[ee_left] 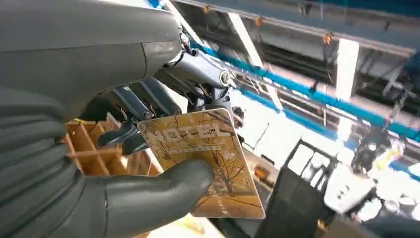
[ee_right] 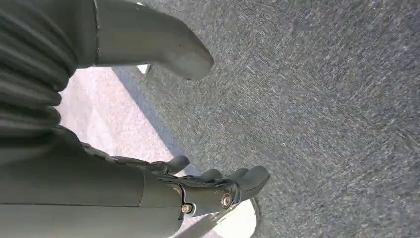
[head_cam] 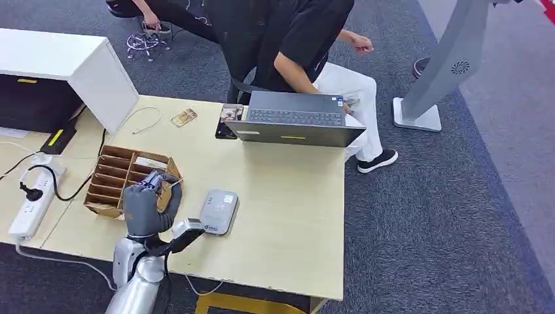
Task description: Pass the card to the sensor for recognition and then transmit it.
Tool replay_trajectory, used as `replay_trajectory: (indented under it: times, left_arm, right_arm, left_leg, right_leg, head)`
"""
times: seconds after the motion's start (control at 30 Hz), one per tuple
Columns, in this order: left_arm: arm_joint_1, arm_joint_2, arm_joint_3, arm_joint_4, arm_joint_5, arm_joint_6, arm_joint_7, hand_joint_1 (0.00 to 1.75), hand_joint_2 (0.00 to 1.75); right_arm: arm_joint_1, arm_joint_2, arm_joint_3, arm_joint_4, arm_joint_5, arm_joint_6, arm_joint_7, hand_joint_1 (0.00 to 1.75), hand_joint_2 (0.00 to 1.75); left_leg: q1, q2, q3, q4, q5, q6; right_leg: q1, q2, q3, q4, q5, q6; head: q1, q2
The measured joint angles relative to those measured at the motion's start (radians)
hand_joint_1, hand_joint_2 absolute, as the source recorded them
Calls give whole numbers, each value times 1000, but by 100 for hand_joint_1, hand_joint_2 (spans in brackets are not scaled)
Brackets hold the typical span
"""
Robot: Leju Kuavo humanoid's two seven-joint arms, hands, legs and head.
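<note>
— Where is the card?
— The left hand (ee_left: 124,163) pinches a gold hotel card (ee_left: 208,158) between thumb and fingers, raised over the tabletop (head_cam: 288,196); a wooden divider box (head_cam: 114,180) sits just beside it; the grey sensor (head_cam: 219,210) lies near.
— And the right hand (ee_right: 198,183)?
— Hanging above grey carpet (ee_right: 317,109); fingers apart, holding nothing.
</note>
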Motion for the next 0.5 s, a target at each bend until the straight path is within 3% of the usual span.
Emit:
replay_trajectory:
  times: [0.5]
  left_arm:
    - [-7,-11,0,111,-1,1,-11,175,175]
  right_arm:
    - [7,-8,-6,-13,-1,0,-3,3,175]
  left_leg:
    - [0,0,0,0,0,0]
  right_leg:
    - [0,0,0,0,0,0]
  head:
    - [0,0]
